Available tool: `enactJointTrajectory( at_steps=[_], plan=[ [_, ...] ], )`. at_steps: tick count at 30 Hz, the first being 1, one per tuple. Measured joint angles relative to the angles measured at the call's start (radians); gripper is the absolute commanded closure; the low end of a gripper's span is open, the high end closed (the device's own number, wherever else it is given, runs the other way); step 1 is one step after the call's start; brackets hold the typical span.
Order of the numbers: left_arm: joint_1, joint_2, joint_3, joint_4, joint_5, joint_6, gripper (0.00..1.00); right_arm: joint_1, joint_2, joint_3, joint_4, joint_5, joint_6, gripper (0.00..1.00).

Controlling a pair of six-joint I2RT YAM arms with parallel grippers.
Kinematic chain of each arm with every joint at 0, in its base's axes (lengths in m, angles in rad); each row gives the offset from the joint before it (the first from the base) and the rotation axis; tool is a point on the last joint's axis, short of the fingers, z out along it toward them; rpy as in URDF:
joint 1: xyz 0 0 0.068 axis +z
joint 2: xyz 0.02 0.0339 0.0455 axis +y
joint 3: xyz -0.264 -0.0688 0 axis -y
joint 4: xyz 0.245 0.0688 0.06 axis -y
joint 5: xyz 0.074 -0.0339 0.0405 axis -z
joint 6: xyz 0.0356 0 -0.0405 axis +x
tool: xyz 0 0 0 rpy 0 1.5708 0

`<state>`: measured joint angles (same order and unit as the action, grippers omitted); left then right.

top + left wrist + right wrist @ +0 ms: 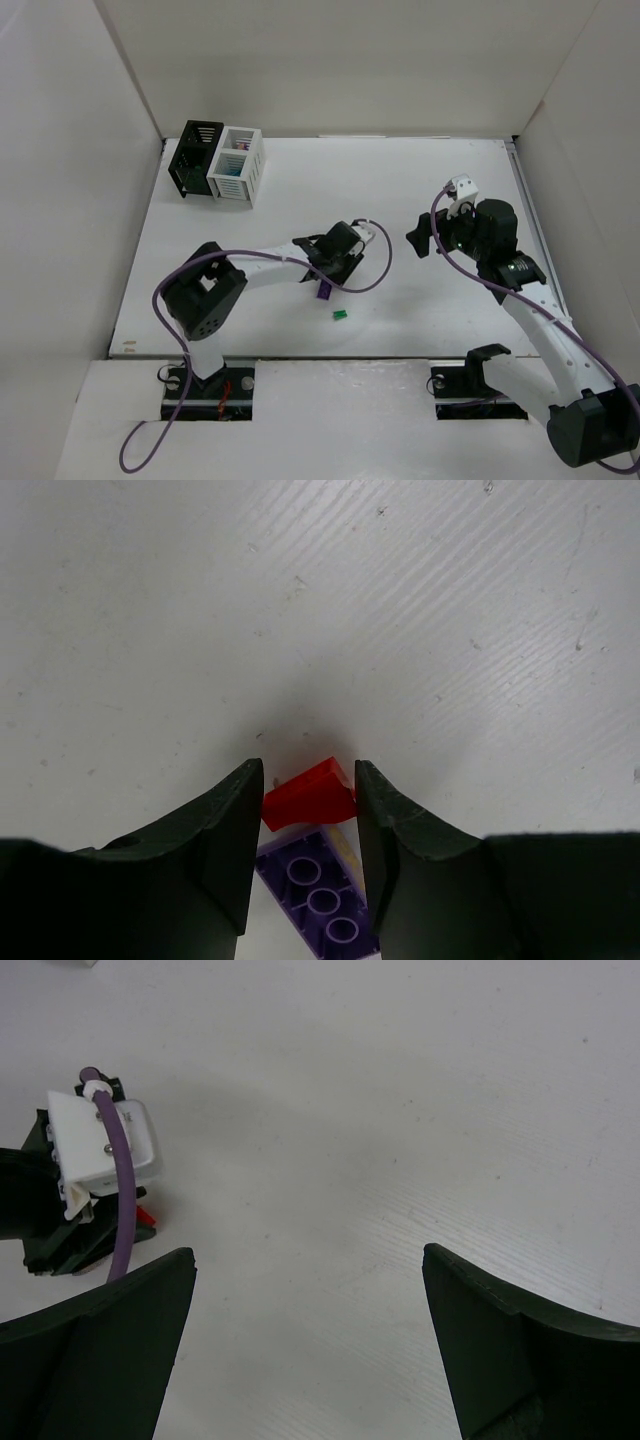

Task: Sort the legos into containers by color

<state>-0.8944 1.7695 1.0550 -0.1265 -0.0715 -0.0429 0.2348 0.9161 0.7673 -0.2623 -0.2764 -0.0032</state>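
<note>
Low in the left wrist view, the left gripper (308, 772) is pinching a red brick (308, 796) between narrow jaws, right beside a purple brick (320, 900). The right gripper (308, 1255) is hanging wide open and empty. Next it is needing, I think, a clean lift toward the black box (195, 155) or the white box (238, 163), upper left in the top view.

Purple brick (320, 900) was cut off by the lower edge and partly covered by dark fingers (225, 850), red brick (308, 795) had its flanks hidden against them, white bin (239, 165) held contents too small to tell, right arm (540, 320) was cropped at the corner.
</note>
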Motion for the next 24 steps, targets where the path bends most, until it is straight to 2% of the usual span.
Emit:
enactJointTrajectory(
  at_steps=[8, 13, 16, 24],
  plan=[
    [-0.002, -0.092, 0.000, -0.012, -0.031, 0.000, 0.78, 0.000, -0.001, -0.017, 0.000, 0.000, 0.000, 0.00],
    [0.024, -0.098, 0.006, -0.014, -0.046, 0.003, 0.78, 0.000, -0.011, -0.017, 0.000, 0.000, 0.000, 0.00],
    [0.092, -0.098, 0.037, -0.015, -0.044, 0.010, 0.78, 0.000, -0.016, -0.017, 0.000, 0.003, 0.000, 0.00],
    [0.370, -0.101, 0.179, 0.007, 0.003, 0.071, 0.74, -0.006, 0.000, -0.017, 0.002, 0.026, 0.005, 0.00]
  ],
)
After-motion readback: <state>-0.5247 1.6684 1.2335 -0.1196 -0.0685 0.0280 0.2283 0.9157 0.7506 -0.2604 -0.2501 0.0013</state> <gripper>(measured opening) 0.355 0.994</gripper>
